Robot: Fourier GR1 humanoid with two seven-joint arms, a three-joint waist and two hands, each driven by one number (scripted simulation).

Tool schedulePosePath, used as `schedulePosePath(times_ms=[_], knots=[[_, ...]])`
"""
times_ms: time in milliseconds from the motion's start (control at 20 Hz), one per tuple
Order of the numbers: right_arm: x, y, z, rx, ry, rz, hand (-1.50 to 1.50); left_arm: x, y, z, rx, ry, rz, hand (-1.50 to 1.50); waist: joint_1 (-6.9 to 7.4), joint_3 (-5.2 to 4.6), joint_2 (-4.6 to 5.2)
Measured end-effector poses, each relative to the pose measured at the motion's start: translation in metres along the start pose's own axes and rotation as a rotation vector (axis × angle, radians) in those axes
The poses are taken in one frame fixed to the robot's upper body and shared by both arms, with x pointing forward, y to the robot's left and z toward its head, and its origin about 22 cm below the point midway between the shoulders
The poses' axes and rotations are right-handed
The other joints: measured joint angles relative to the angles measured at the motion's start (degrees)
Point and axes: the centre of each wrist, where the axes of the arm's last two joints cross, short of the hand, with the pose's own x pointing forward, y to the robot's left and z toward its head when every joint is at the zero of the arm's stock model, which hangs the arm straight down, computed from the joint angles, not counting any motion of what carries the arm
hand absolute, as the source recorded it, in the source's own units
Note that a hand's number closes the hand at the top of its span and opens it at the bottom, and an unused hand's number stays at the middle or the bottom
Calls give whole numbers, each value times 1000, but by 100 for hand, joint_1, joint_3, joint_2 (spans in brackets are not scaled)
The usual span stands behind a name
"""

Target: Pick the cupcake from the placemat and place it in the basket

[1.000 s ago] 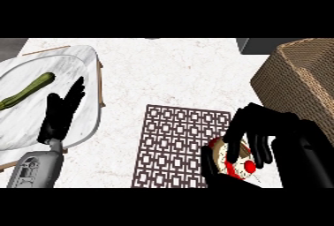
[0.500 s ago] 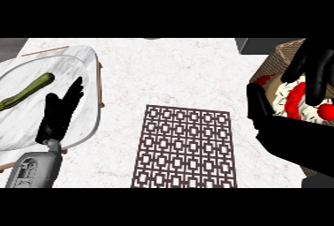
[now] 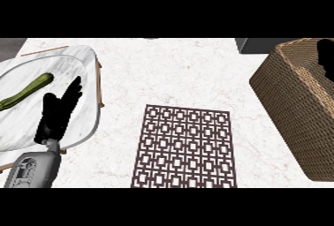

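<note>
one pale marble worktop [image 3: 183, 70]. one woven basket [image 3: 294, 110]. one brown lattice placemat [image 3: 184, 148]. one white oval plate [image 3: 65, 62], with one green vegetable [image 3: 29, 89] on it. two black hands: the left hand [image 3: 55, 118] over the plate, the right hand [image 3: 324, 55] partly seen above the basket. one grey forearm [image 3: 32, 170].

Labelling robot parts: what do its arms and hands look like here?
The left hand is matte black with slim fingers, on a light grey forearm with recessed panel outlines. Of the right hand only a black sliver shows, above the basket; its arm is out of view.
</note>
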Motion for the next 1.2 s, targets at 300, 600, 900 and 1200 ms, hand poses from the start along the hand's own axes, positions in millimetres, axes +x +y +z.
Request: schedulePosePath(times_ms=[300,600,900,1200], knots=[[-52,-26,-24,33,137,136,150,-5,-2,3,-7,-6,0,0,38,6,18],[-107,-40,-38,66,152,153,150,-3,-8,1,-13,-6,3,0,66,10,22],[-153,-22,-47,111,121,132,150,1,-7,1,-19,-13,0,0,83,11,24],[-184,4,-50,145,127,132,150,3,-7,3,-15,-5,1,0,85,8,21]])
